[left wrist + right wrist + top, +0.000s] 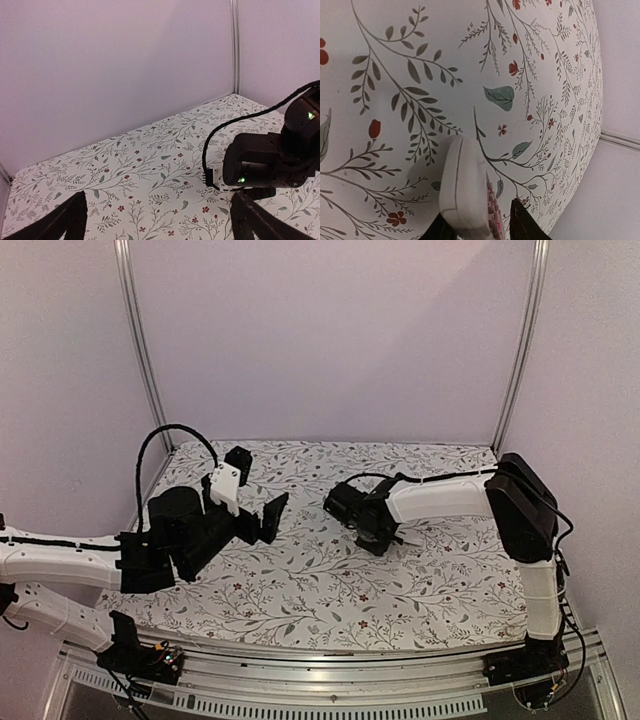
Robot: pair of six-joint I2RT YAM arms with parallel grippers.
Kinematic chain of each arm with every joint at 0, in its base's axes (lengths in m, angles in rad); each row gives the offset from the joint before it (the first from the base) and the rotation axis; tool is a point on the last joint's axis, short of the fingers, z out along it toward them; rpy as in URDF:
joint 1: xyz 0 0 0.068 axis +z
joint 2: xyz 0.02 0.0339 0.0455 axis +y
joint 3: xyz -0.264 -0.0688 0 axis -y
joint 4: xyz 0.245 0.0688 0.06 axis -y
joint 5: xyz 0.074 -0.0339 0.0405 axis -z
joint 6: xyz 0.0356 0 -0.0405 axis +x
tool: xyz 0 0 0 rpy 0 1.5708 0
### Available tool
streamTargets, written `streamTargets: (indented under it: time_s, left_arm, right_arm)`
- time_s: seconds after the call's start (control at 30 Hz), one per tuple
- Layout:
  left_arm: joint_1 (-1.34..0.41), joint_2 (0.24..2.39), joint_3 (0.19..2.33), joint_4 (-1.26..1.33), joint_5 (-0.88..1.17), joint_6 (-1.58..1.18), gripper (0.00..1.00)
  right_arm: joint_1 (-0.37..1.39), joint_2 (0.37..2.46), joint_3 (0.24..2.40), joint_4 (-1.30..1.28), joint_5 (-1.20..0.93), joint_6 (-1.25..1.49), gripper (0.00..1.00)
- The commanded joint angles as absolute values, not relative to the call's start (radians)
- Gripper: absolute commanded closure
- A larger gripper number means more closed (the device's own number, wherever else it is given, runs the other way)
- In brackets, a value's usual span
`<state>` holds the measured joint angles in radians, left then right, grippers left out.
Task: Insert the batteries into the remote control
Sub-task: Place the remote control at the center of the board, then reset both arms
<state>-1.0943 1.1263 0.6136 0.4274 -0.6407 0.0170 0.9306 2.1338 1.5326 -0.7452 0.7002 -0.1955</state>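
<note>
Lilac walls close round a bench (400,590) covered in a leafy, red-flowered cloth, and the right pincer (480,226) points down at it. Between that pincer's fingers (525,225) the remote control (465,190) stands on edge, white back toward one finger, red button panel facing the other across a thin gap, so the jaws sit slightly apart rather than clamped. Well to the left of the right pincer, the left pincer (160,225) hangs raised with its fingers spread wide
</note>
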Motion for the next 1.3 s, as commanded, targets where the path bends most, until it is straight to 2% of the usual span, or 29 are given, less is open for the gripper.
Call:
streamTargets:
  time_s: [0.0, 0.4, 0.67, 0.73, 0.83, 0.93, 1.1, 1.27]
  left_arm:
    - [-1.075, 1.124, 0.601, 0.405, -0.659, 0.015, 0.00]
    - [-1.050, 1.098, 0.591, 0.405, -0.663, 0.038, 0.00]
    - [-1.037, 1.087, 0.584, 0.393, -0.658, 0.024, 0.00]
    - [-1.012, 1.092, 0.586, 0.377, -0.639, 0.005, 0.00]
    - [-0.950, 1.116, 0.597, 0.332, -0.601, -0.064, 0.00]
    - [-0.858, 1.155, 0.628, 0.285, -0.540, -0.133, 0.00]
    - [-0.689, 1.217, 0.681, 0.222, -0.504, -0.194, 0.00]
    - [-0.483, 1.201, 0.646, 0.230, -0.487, -0.263, 0.00]
  right_arm:
    - [0.949, 2.156, 1.499, -0.738, 0.641, -0.188, 0.57]
    - [1.031, 2.075, 1.430, -0.804, 0.479, -0.287, 0.35]
    - [1.011, 1.906, 1.477, -0.746, 0.284, -0.272, 0.30]
    - [0.936, 1.849, 1.482, -0.689, 0.225, -0.202, 0.24]
    - [0.776, 1.748, 1.433, -0.593, 0.119, -0.069, 0.09]
    - [0.583, 1.644, 1.312, -0.455, -0.018, 0.063, 0.02]
    - [0.246, 1.473, 1.019, -0.188, -0.200, 0.278, 0.01]
    - [-0.020, 1.339, 0.787, -0.017, -0.197, 0.411, 0.01]
